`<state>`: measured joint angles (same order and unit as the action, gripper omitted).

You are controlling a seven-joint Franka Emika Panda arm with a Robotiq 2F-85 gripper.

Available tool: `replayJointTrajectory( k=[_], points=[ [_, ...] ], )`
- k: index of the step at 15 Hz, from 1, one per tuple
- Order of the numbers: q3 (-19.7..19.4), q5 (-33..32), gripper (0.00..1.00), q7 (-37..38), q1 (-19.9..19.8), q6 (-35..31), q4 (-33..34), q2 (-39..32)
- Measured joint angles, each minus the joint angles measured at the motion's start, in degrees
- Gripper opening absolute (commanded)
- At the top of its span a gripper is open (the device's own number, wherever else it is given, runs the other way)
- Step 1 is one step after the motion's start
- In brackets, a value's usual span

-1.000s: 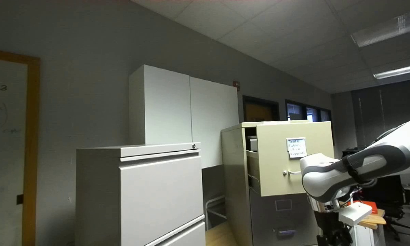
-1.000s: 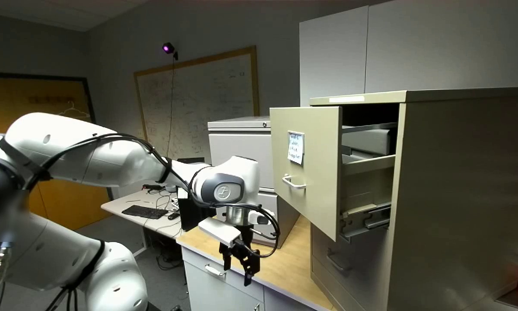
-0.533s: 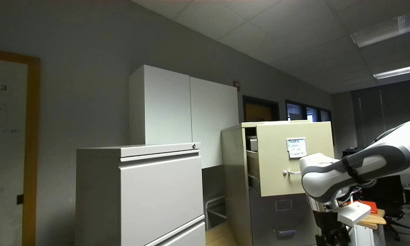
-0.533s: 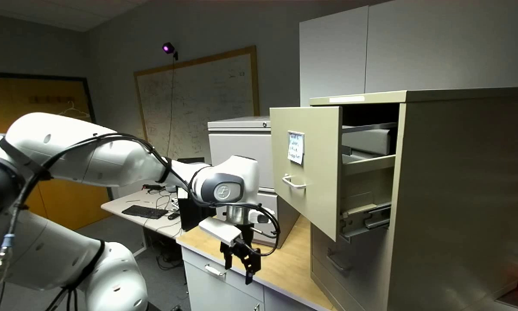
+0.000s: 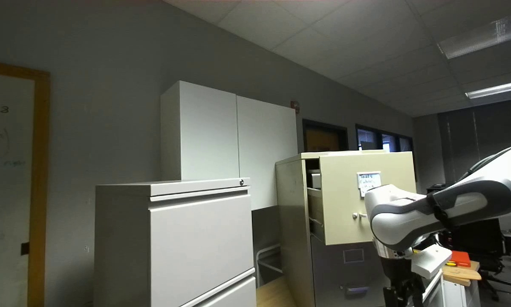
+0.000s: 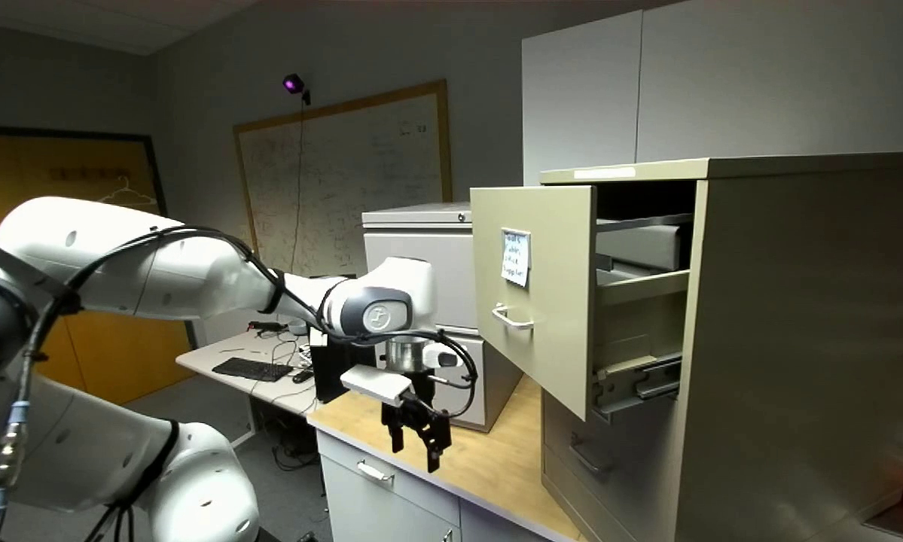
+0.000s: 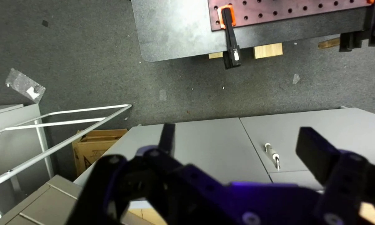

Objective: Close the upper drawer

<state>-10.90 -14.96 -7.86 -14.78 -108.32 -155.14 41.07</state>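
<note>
The upper drawer (image 5: 344, 192) of the tall beige filing cabinet stands pulled out, its flat front bearing a white paper label (image 6: 516, 257) and a silver handle (image 6: 513, 320). Its open side shows a tray-like inside in an exterior view. My gripper (image 6: 415, 458) hangs fingers down, lower than the drawer front, apart from it and above the edge of the wooden counter. In an exterior view the wrist covers part of the drawer front, and the gripper (image 5: 403, 297) is at the bottom edge. In the wrist view the gripper (image 7: 237, 136) has its fingers wide apart with nothing between them.
The grey-white lateral cabinet (image 6: 421, 278) stands beside the filing cabinet on the wooden counter (image 6: 489, 482). Lower drawers (image 5: 349, 273) sit under the upper drawer. The wrist view shows counter doors (image 7: 212, 147), a white tube frame (image 7: 62, 144) and a black table (image 7: 178, 34).
In the last half second my arm and gripper have risen slightly and shifted a little leftward in one exterior view. The upper drawer has not moved.
</note>
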Motion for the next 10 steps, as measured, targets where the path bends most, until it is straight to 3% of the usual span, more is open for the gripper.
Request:
replayJointTrajectory(
  k=[3,4,6,10],
  points=[
    [2.2,0.0,0.97,2.2,0.6,-0.1,0.0,3.8],
    [2.9,0.0,0.75,3.2,0.8,-0.5,-0.1,5.3],
    [4.2,-0.1,0.7,5.1,1.0,-2.5,-0.4,8.4],
    [5.9,-0.7,0.39,8.3,1.0,-9.5,-1.6,13.7]
  ],
)
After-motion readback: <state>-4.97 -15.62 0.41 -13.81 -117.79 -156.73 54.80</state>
